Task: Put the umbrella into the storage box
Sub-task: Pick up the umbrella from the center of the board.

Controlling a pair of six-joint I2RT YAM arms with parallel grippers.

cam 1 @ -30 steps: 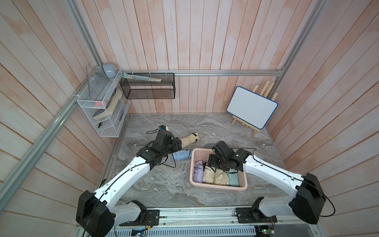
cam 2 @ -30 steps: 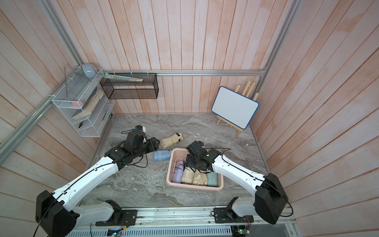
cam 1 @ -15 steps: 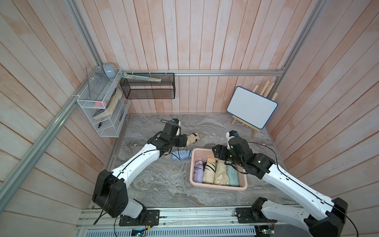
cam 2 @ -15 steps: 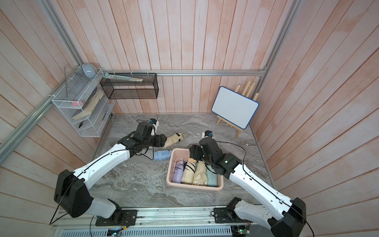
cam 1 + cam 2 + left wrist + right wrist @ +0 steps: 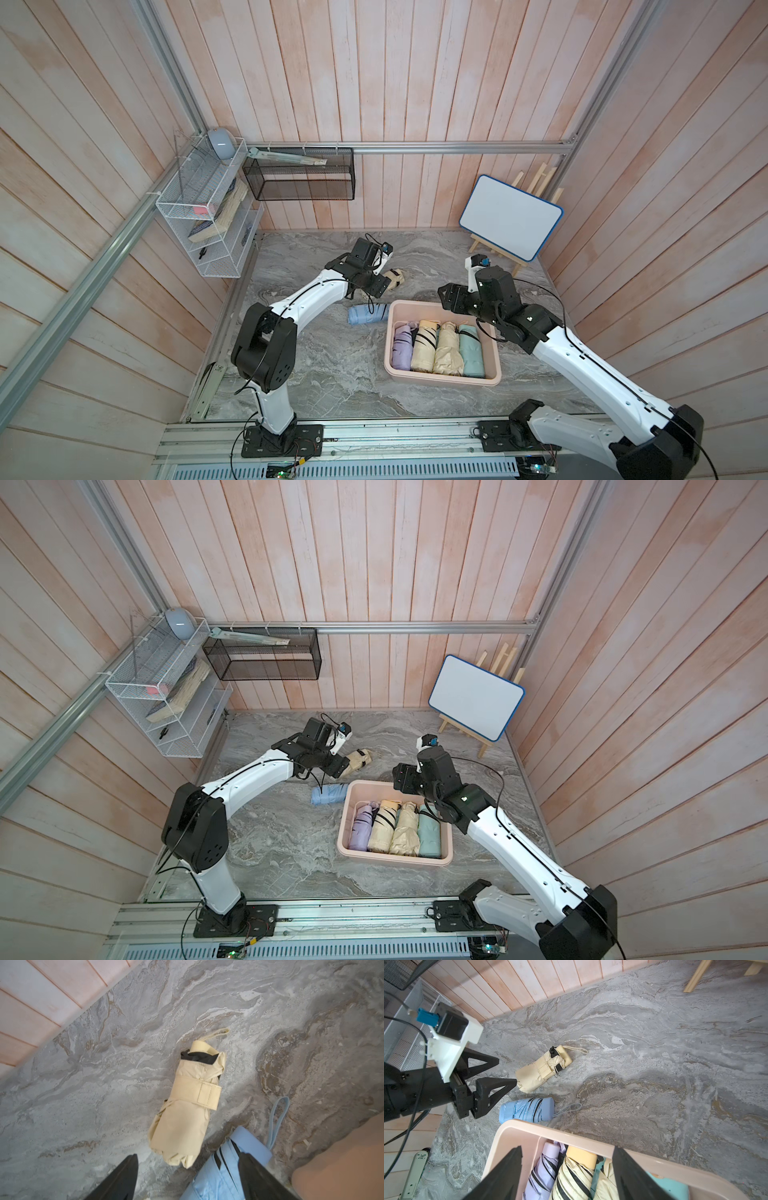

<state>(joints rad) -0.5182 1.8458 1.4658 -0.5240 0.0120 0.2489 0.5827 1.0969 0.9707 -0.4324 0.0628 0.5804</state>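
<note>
Grey marble tabletop [image 5: 332, 374] carries two folded umbrellas, one cream strap-wrapped umbrella [image 5: 187, 1105] and one light-blue umbrella [image 5: 527, 1109] just beside the pale pink storage box [image 5: 444, 379], which holds four more, while left gripper [image 5: 507, 1071] and right gripper [image 5: 567, 1148] stand released and empty

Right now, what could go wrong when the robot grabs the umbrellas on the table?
1. The cream umbrella and the blue umbrella lie close together, so the open left gripper might bump or catch both.
2. The storage box already holds four umbrellas side by side, so another may end up on top.
3. The right gripper hangs over the box rim and could get in the way.
</note>
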